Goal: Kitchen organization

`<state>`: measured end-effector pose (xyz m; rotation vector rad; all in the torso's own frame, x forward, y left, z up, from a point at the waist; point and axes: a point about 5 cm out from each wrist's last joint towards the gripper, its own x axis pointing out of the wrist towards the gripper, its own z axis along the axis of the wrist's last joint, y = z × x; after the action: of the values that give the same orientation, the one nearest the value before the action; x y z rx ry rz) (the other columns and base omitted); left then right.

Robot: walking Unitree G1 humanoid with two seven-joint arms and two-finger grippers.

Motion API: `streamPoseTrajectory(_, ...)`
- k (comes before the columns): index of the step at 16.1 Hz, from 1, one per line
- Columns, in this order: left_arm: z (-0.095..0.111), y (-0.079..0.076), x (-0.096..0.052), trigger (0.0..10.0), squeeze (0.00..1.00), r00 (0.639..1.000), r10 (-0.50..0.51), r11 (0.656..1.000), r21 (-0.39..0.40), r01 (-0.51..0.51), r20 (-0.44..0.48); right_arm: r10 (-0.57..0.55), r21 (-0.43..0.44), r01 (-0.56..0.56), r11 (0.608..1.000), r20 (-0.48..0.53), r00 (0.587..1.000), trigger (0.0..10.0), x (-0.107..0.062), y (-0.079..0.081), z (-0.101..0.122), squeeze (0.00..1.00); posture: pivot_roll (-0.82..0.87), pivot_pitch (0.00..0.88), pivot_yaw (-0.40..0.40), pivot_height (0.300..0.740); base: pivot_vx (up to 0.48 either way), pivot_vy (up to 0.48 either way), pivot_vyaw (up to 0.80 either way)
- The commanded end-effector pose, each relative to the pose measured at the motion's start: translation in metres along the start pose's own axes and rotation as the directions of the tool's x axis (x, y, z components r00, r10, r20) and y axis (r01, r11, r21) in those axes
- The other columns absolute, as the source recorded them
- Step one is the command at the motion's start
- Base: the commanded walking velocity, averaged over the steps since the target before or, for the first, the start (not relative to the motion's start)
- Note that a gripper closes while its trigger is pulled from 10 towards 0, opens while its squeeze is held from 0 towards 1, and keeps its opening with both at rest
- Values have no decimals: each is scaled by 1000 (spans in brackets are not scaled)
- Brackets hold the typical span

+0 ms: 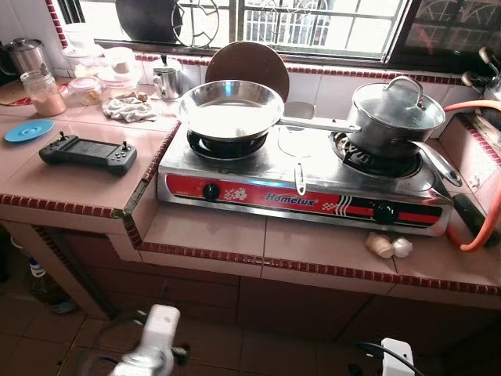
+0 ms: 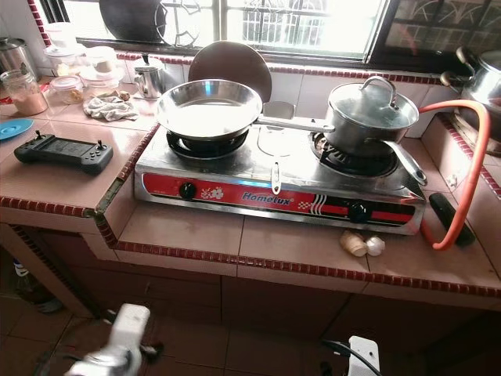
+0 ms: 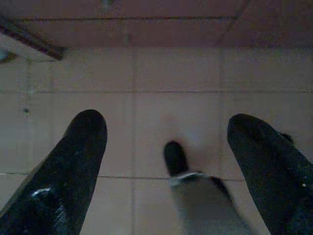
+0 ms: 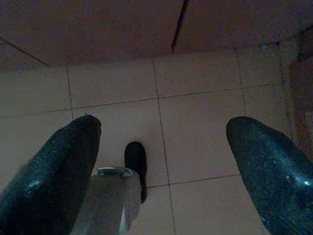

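Two-burner steel gas stove with red front panel (image 1: 301, 196) set on pink tiled counter with red-brick edging (image 1: 235, 235). Wide shiny steel frying pan (image 1: 231, 108) on left burner, long handle reaching right toward lidded steel pot with glass lid (image 1: 391, 116) on right burner. Black handheld controller (image 1: 88, 153) lying on raised counter left of stove, round blue lid (image 1: 28, 130) just beyond. Orange gas hose (image 1: 489, 196) at far right. Left gripper (image 3: 166, 132) hanging over floor tiles, fingers spread, holding nothing. Right gripper (image 4: 164, 132) likewise spread, low over floor.
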<state>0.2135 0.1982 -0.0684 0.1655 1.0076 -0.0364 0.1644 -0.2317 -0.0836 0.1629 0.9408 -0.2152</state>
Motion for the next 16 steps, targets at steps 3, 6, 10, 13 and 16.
streamPoseTrajectory(3, -18, 13, -3, 10000, 0, 999, 20, 1000, -6, -20, -31, -39, 32, 39, 999, 0, 999, 10000, -2, -9, -2, 0, 54, 0, -36, 740, 0, 0, 0)
streamPoseTrajectory(6, -18, 9, -2, 10000, 0, 999, 7, 1000, -3, -7, -34, 31, -25, -30, 999, 24, 999, 10000, 2, 7, 8, 0, 61, 0, -36, 740, 0, 0, 0)
streamPoseTrajectory(10, 0, -7, 0, 10000, 0, 1000, -10, 999, -32, 10, 14, 91, -107, -85, 991, 52, 994, 10000, 6, 18, 25, 0, 70, 0, -41, 740, 0, 0, 0)
streamPoseTrajectory(13, 3, -7, 1, 10000, 0, 1000, -14, 1000, -16, 14, 17, 102, -104, -94, 990, 68, 993, 10000, 7, 23, 31, 0, 65, 0, -35, 740, 0, 0, 0)
streamPoseTrajectory(16, 2, -6, 1, 10000, 0, 1000, -10, 1000, -10, 10, 13, 98, -78, -93, 993, 66, 993, 10000, 6, 22, 30, 0, 64, 0, -32, 740, 0, 0, 0)
